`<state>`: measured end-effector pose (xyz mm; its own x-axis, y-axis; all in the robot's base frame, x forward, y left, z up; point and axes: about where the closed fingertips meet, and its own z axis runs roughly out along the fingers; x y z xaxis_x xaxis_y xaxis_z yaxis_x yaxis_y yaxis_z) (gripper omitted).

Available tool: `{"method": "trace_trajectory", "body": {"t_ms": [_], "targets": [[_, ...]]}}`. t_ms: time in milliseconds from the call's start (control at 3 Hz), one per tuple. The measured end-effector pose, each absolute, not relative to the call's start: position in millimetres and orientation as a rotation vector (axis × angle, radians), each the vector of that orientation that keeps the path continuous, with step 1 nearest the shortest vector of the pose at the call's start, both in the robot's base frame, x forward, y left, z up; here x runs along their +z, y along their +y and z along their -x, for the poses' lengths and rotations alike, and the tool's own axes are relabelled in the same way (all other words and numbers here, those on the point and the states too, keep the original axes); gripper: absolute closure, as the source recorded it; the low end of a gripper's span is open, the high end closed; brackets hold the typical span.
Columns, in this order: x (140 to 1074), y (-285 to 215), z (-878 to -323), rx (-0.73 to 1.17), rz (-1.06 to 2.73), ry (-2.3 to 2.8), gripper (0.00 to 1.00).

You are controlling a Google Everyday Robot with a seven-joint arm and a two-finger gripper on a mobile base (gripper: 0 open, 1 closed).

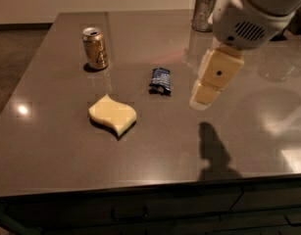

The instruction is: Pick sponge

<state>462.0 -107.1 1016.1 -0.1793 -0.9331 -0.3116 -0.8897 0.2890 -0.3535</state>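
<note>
The sponge (pixel 112 113) is a pale yellow flat pad with wavy edges and pointed corners. It lies flat on the grey table (pixel 52 151), left of the middle. My gripper (pixel 205 98) hangs above the table on the right, well to the right of the sponge and right of the blue wrapper. Its cream blocky fingers (pixel 218 70) point down and to the left. It holds nothing that I can see. Its shadow falls on the table below it.
A soda can (pixel 95 48) stands upright at the back left. A small dark blue snack wrapper (pixel 161 80) lies between the sponge and my gripper. A metal cup (pixel 203 11) stands at the back right. The table's front edge runs along the bottom.
</note>
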Motion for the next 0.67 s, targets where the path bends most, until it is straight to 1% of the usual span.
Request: {"method": "trace_trajectory", "body": {"t_ms": [667], "targets": [[939,-43,-497,0.049,1.639,2.194,0.00]]}}
